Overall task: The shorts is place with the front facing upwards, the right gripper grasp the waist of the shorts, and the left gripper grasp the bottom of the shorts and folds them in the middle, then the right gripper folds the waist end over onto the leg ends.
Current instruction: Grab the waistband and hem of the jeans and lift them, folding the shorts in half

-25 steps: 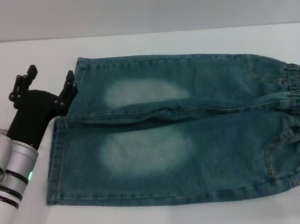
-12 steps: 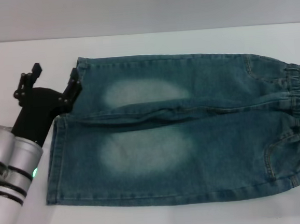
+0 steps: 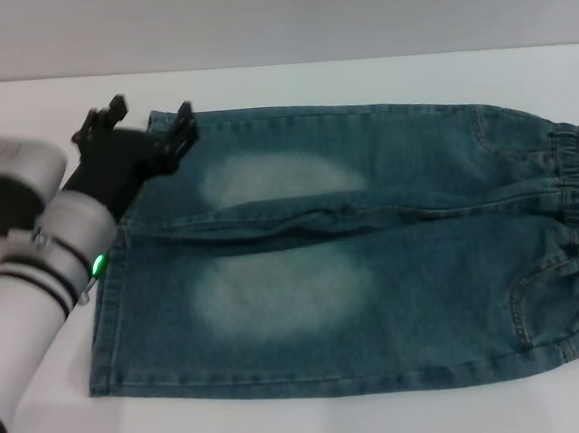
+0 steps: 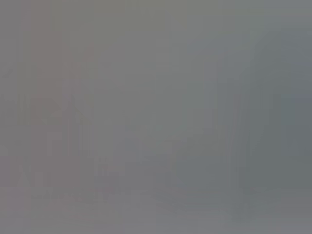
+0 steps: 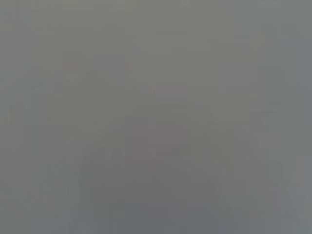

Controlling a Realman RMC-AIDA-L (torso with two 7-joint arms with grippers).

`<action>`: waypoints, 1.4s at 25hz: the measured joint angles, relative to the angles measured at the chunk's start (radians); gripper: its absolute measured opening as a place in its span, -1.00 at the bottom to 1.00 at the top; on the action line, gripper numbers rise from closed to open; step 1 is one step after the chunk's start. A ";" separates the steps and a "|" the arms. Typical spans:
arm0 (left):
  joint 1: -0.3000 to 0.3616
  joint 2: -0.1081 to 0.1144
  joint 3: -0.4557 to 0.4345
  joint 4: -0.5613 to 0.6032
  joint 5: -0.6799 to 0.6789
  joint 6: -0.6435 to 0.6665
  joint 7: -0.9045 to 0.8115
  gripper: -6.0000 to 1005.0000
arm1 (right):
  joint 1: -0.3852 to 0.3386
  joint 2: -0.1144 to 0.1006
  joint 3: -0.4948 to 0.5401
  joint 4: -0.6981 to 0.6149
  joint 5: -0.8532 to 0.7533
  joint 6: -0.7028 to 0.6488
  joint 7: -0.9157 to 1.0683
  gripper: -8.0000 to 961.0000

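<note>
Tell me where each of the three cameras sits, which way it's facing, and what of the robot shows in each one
Head view: on the robot's head, looking forward and down at the shorts on the white table; the left gripper and its arm reach the far leg hem.
Left wrist view: on the left arm's wrist; nothing can be made out.
Right wrist view: on the right wrist; likewise.
Shared: nothing identifiable.

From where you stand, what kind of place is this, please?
Probably a lab or test bench for folding clothes, not a home. A plain white table before a bare grey wall holds only denim shorts laid flat, with the left gripper open at their far leg hem.
</note>
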 joint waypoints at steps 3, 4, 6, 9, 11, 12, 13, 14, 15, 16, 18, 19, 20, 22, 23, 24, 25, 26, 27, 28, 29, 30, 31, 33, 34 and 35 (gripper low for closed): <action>0.017 -0.022 -0.088 -0.122 0.000 -0.191 0.089 0.64 | 0.073 -0.027 0.000 -0.074 -0.091 -0.017 0.176 0.56; 0.023 -0.029 -0.108 -0.151 0.000 -0.233 0.106 0.64 | 0.099 -0.033 0.000 -0.099 -0.125 -0.018 0.216 0.56; 0.031 -0.038 -0.130 -0.179 0.001 -0.280 0.125 0.64 | 0.150 -0.039 -0.001 -0.153 -0.198 -0.019 0.294 0.56; 0.041 -0.060 -0.184 -0.223 0.001 -0.387 0.165 0.64 | 0.220 -0.027 -0.003 -0.262 -0.310 -0.015 0.409 0.56; 0.041 -0.062 -0.199 -0.238 0.001 -0.435 0.171 0.64 | 0.267 -0.006 -0.022 -0.353 -0.372 -0.014 0.487 0.56; 0.041 -0.062 -0.203 -0.243 0.001 -0.452 0.171 0.64 | 0.294 0.010 -0.045 -0.408 -0.396 -0.013 0.532 0.56; 0.040 -0.062 -0.206 -0.246 0.000 -0.464 0.171 0.64 | 0.321 0.029 -0.073 -0.477 -0.415 -0.013 0.578 0.56; 0.039 -0.062 -0.208 -0.249 0.000 -0.470 0.171 0.64 | 0.351 0.057 -0.111 -0.559 -0.426 -0.014 0.627 0.56; 0.040 -0.062 -0.209 -0.254 0.000 -0.473 0.171 0.64 | 0.381 0.099 -0.160 -0.667 -0.428 -0.015 0.680 0.56; 0.041 -0.062 -0.209 -0.257 0.000 -0.474 0.171 0.64 | 0.407 0.144 -0.212 -0.780 -0.429 -0.018 0.731 0.56; 0.043 -0.062 -0.207 -0.265 0.000 -0.479 0.171 0.64 | 0.440 0.218 -0.313 -0.989 -0.427 -0.025 0.833 0.56; 0.044 -0.062 -0.207 -0.270 0.000 -0.485 0.171 0.64 | 0.446 0.237 -0.358 -1.072 -0.427 -0.032 0.887 0.55; 0.045 -0.062 -0.207 -0.275 0.000 -0.493 0.171 0.64 | 0.445 0.240 -0.391 -1.133 -0.426 -0.047 0.938 0.55; 0.059 -0.062 -0.221 -0.305 0.000 -0.545 0.173 0.64 | 0.434 0.236 -0.439 -1.190 -0.424 -0.081 1.039 0.55; 0.065 -0.062 -0.228 -0.316 0.000 -0.565 0.174 0.64 | 0.413 0.236 -0.513 -1.219 -0.421 -0.094 1.126 0.54; 0.065 -0.062 -0.228 -0.316 0.000 -0.565 0.174 0.64 | 0.400 0.238 -0.555 -1.237 -0.421 -0.090 1.165 0.54; 0.073 -0.062 -0.240 -0.333 0.000 -0.600 0.176 0.64 | 0.400 0.238 -0.555 -1.237 -0.421 -0.090 1.165 0.53; 0.086 -0.062 -0.254 -0.362 0.000 -0.653 0.178 0.64 | 0.389 0.240 -0.599 -1.255 -0.421 -0.084 1.198 0.53; 0.091 -0.061 -0.257 -0.368 0.000 -0.665 0.179 0.64 | 0.361 0.242 -0.698 -1.289 -0.424 -0.066 1.277 0.52; 0.098 -0.061 -0.265 -0.378 0.000 -0.689 0.179 0.64 | 0.345 0.242 -0.747 -1.303 -0.425 -0.057 1.314 0.52; 0.101 -0.061 -0.274 -0.384 0.000 -0.712 0.180 0.64 | 0.345 0.242 -0.747 -1.303 -0.425 -0.057 1.314 0.52; 0.103 -0.062 -0.295 -0.397 0.000 -0.768 0.180 0.64 | 0.332 0.242 -0.779 -1.315 -0.425 -0.049 1.342 0.51; 0.102 -0.062 -0.302 -0.401 0.000 -0.786 0.180 0.64 | 0.318 0.242 -0.815 -1.331 -0.424 -0.045 1.368 0.51; 0.101 -0.062 -0.330 -0.421 0.001 -0.861 0.177 0.64 | 0.297 0.244 -0.870 -1.360 -0.418 -0.045 1.411 0.50; 0.101 -0.062 -0.330 -0.421 0.001 -0.861 0.177 0.64 | 0.288 0.245 -0.896 -1.371 -0.415 -0.050 1.429 0.49; 0.111 -0.063 -0.354 -0.460 0.009 -0.935 0.172 0.64 | 0.279 0.246 -0.919 -1.380 -0.413 -0.055 1.444 0.49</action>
